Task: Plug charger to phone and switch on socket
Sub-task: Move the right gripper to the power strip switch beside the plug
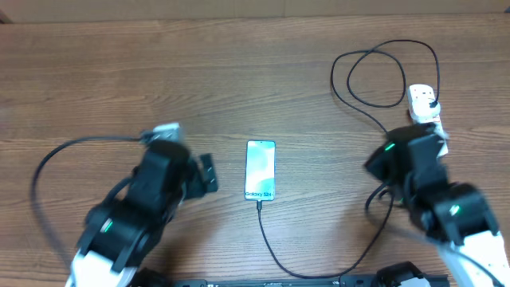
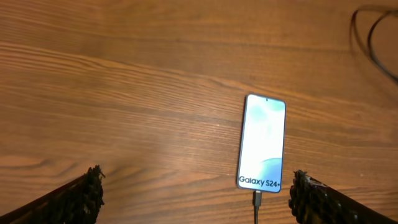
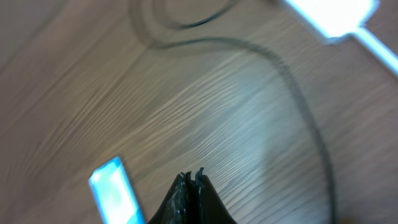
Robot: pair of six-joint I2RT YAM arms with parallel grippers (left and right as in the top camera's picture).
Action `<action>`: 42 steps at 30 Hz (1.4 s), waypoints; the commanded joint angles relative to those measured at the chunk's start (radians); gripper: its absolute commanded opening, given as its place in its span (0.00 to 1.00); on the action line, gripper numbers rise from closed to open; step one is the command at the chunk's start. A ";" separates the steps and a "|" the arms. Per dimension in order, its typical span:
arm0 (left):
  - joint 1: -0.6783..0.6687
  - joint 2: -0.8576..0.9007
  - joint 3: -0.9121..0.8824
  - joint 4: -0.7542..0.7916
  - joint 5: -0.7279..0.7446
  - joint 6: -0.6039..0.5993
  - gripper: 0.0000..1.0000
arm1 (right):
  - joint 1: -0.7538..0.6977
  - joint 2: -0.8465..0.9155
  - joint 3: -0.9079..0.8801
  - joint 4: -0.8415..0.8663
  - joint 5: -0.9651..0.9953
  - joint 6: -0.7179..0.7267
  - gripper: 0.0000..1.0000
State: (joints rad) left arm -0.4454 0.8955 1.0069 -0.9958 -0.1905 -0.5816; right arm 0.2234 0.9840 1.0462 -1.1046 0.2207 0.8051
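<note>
**Overhead.** The phone [image 1: 260,170] lies face up at mid-table. The charger [image 1: 275,253] leaves the phone's near edge, sweeps right and climbs to the socket [image 1: 424,104], which is well away to the phone's far right. A dark plug sits in the socket. The left gripper [image 1: 206,173] is just left of the phone, not touching it. The right arm [image 1: 413,158] stands between phone and socket, nearer the socket.

**Left wrist.** The jaws are spread wide and hold nothing. The connector [image 2: 257,200] appears seated in the phone's near edge.

**Right wrist.** The view is blurred. The right gripper [image 3: 191,182] has its jaws pressed together, empty, and is apart from the phone.

**Progress.** Plugging in looks done. The switch state cannot be told, so switching on is judged outstanding.
</note>
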 commanded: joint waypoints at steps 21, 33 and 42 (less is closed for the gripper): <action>-0.004 -0.189 0.006 -0.160 -0.234 -0.025 1.00 | -0.698 0.874 0.645 -0.147 -0.307 -0.265 0.04; -0.004 -0.189 0.006 -0.160 -0.234 -0.025 1.00 | -0.712 1.048 0.652 -0.047 -0.332 -0.290 0.04; 0.110 -0.193 0.005 -0.160 -0.234 -0.025 1.00 | -0.712 1.107 0.657 0.014 -0.336 -0.290 0.04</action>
State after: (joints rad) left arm -0.3939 0.7078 1.0069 -1.1564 -0.4015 -0.5968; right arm -0.4866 2.0922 1.6703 -1.1091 -0.1051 0.5312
